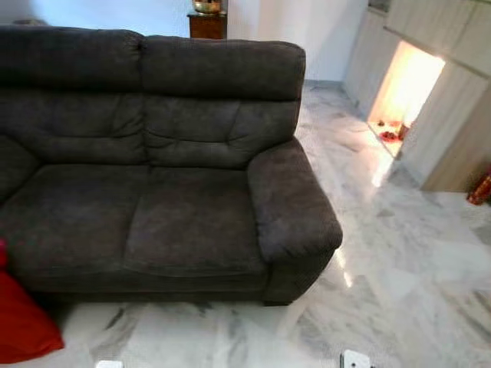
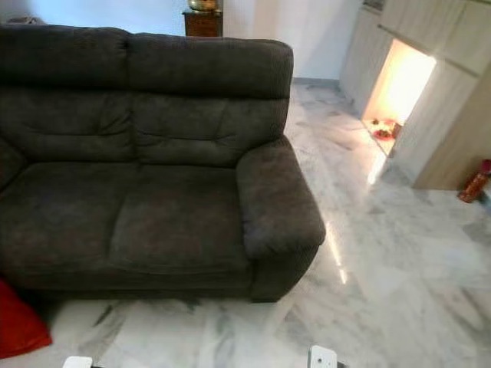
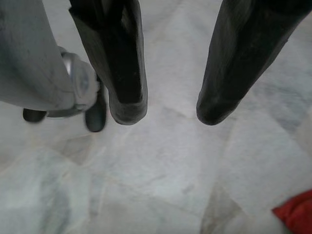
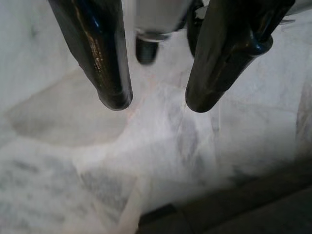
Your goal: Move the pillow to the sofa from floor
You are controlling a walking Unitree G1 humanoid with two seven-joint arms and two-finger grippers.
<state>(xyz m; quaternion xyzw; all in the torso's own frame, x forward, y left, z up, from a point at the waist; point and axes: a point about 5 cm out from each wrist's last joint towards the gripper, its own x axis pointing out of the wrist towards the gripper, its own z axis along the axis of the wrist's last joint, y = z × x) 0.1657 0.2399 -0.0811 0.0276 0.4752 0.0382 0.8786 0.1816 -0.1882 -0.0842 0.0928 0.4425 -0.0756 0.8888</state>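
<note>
Red fabric pillow (image 1: 23, 322) lies on white marble floor (image 1: 399, 261) at dark grey upholstered sofa's (image 1: 153, 169) front left corner. Left gripper (image 3: 168, 114) and right gripper (image 4: 156, 105) hang over floor, jaws apart, holding nothing.

Sofa (image 1: 153, 176) dead ahead at 12 on the floor (image 1: 399, 253). Pillow (image 1: 23, 322) on the floor at 9, just before the sofa's front edge. Cabinet (image 1: 207, 24) behind the sofa back. Cupboards (image 1: 445, 92) at 2.

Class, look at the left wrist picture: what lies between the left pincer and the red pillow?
Only bare marble floor. In the left wrist view the open left pincer hangs above the tiles, and the red pillow sits beyond that empty stretch.
</note>
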